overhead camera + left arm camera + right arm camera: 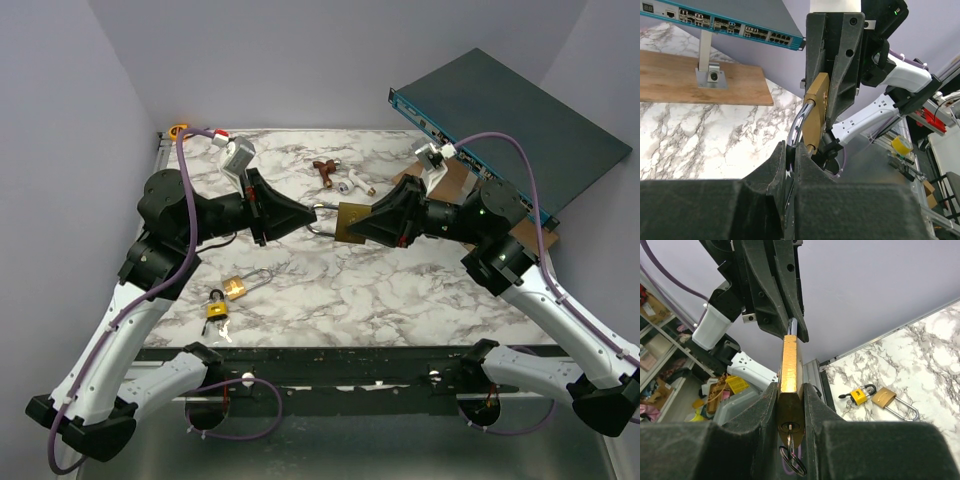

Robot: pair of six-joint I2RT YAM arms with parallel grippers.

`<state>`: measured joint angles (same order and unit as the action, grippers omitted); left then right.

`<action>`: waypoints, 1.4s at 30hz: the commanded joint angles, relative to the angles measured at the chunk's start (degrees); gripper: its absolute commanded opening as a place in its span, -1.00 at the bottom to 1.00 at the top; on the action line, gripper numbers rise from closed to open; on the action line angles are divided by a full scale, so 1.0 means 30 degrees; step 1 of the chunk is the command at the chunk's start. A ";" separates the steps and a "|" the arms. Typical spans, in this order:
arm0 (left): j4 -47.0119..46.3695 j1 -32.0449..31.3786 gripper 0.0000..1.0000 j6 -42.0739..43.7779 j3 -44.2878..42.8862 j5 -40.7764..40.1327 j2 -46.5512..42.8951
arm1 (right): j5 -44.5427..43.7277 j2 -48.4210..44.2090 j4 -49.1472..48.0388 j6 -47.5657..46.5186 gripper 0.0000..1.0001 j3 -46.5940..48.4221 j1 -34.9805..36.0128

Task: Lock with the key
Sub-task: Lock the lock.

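Observation:
A large brass padlock [354,222] hangs in mid-air over the table between my two grippers. My right gripper [790,386] is shut on the padlock's body [790,365], one finger on each flat face. The key [791,436] sits in the keyhole on the padlock's underside, and its ring [794,463] dangles between my right fingers. My left gripper [791,148] is shut on the padlock's steel shackle [798,125], which curves out of the brass body [818,107]. In the top view the left gripper [311,212] and right gripper [373,223] face each other across the padlock.
A small yellow-and-black padlock [216,309] and a brass padlock [237,288] lie near the table's front left. Small brown and white items [335,178] lie at the back. A network switch [500,115] on a wooden board [700,80] stands at the back right.

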<state>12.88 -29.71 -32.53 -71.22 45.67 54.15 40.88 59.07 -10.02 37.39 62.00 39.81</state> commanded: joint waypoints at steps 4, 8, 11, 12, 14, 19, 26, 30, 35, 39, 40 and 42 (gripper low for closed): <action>-0.0340 -0.2245 -1.00 -0.0610 0.1061 0.1919 0.1226 | -0.0501 0.1139 -0.1281 -0.0446 -0.99 0.0681 0.1641; -0.0340 -0.2573 -1.00 -0.0552 0.1254 0.1944 0.1092 | -0.0534 0.1278 -0.1205 -0.0526 -0.99 0.0779 0.1619; -0.0340 -0.2687 -1.00 -0.0525 0.1404 0.1901 0.1021 | -0.0488 0.1432 -0.1288 -0.0496 -0.99 0.0838 0.1668; -0.0338 -0.2699 -1.00 -0.0538 0.1416 0.1908 0.1023 | -0.0484 0.1461 -0.1345 -0.0462 -0.99 0.0838 0.1680; -0.0344 -0.2748 -1.00 -0.0552 0.1392 0.1944 0.1050 | -0.0558 0.1507 -0.1404 -0.0499 -0.99 0.0838 0.1768; -0.0412 -0.3007 -1.00 -0.0523 0.1226 0.2110 0.1182 | -0.0627 0.1573 -0.1395 -0.0567 -0.99 0.0779 0.1795; -0.0428 -0.3464 -1.00 -0.0376 0.1006 0.2318 0.1286 | -0.0704 0.1668 -0.1325 -0.0695 -0.99 0.0750 0.1802; -0.0369 -0.3647 -1.00 -0.0317 0.0977 0.2407 0.1300 | -0.0653 0.1712 -0.1373 -0.0712 -0.99 0.0750 0.1846; -0.0369 -0.3948 -1.00 -0.0231 0.0863 0.2512 0.1428 | -0.0649 0.1756 -0.1452 -0.0698 -0.99 0.0721 0.1883; -0.0339 -0.4237 -1.00 -0.0168 0.0772 0.2499 0.1544 | -0.0679 0.1781 -0.1414 -0.0742 -0.99 0.0721 0.1927; -0.0325 -0.4271 -1.00 -0.0143 0.0772 0.2473 0.1548 | -0.0679 0.1781 -0.1414 -0.0751 -0.99 0.0721 0.1964; -0.0259 -0.4333 -1.00 -0.0112 0.0772 0.2365 0.1550 | -0.0735 0.1778 -0.1410 -0.0769 -0.99 0.0721 0.1949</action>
<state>12.40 -34.30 -29.78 -69.89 39.57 53.82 39.86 59.20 -7.62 35.48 62.54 40.14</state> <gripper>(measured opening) 0.028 0.213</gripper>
